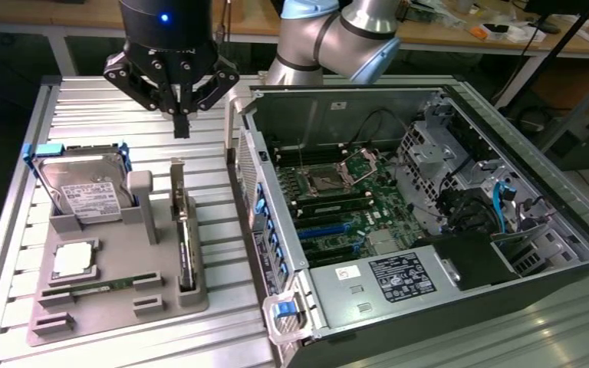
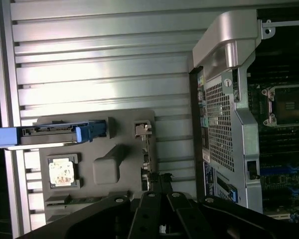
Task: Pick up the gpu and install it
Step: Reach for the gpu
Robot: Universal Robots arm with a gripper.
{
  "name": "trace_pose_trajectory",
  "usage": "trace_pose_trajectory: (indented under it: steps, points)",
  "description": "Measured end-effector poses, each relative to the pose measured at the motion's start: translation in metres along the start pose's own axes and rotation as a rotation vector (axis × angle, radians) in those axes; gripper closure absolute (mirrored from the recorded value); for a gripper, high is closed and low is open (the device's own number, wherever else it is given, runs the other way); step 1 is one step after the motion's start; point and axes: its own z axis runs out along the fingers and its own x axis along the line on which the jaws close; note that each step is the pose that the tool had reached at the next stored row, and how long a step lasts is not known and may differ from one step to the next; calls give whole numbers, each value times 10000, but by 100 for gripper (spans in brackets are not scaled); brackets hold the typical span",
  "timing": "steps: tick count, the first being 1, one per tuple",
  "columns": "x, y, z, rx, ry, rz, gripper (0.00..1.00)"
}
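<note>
grey tray [image 1: 166, 307] holds the gpu [image 1: 184, 245] upright on edge, at 6 o'clock from the gripper [image 1: 180, 132] in the exterior view. fingers [image 1: 181, 119] pressed together, empty, hovering above the card. not picked, not installed. open pc case [image 1: 315, 115] at 3 o'clock of the tray. card is edge-on, cooler face hard to make out.

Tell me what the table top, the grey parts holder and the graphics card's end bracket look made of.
Table top: bare metal, likely aluminium; ribbed, silvery, reflective.
Parts holder: matte grey plastic, probably moulded or printed; dull, rounded edges.
Graphics card, end bracket: thin silvery sheet metal, likely steel.
</note>
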Motion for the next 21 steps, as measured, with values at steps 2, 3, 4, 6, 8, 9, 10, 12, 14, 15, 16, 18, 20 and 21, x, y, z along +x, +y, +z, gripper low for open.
trace_pose_trajectory:
  steps: [2, 3, 4, 6, 8, 9, 10, 12, 14, 15, 16, 18, 20, 21]
  points:
    - [15, -1, 0, -1, 0, 0, 89]
    - [27, -2, 0, -1, 0, 1, 89]
    - [36, -3, -1, -1, 1, 1, 89]
    - [48, -4, -1, -2, 0, 0, 89]
    - [59, -5, -1, -3, 1, 0, 89]
    - [64, -5, -1, -3, 1, 0, 89]
    - [71, -5, -2, -4, 1, 0, 89]
    - [82, -6, -2, -5, 1, 1, 89]
    - [94, -7, -2, -6, 1, 1, 89]
    - [99, -8, -2, -7, 1, 0, 89]
    - [105, -8, -2, -7, 1, 1, 89]
    - [117, -9, -2, -8, 1, 1, 89]
    - [131, -10, -2, -9, 1, 0, 89]
    - [139, -11, -3, -10, 2, 1, 89]
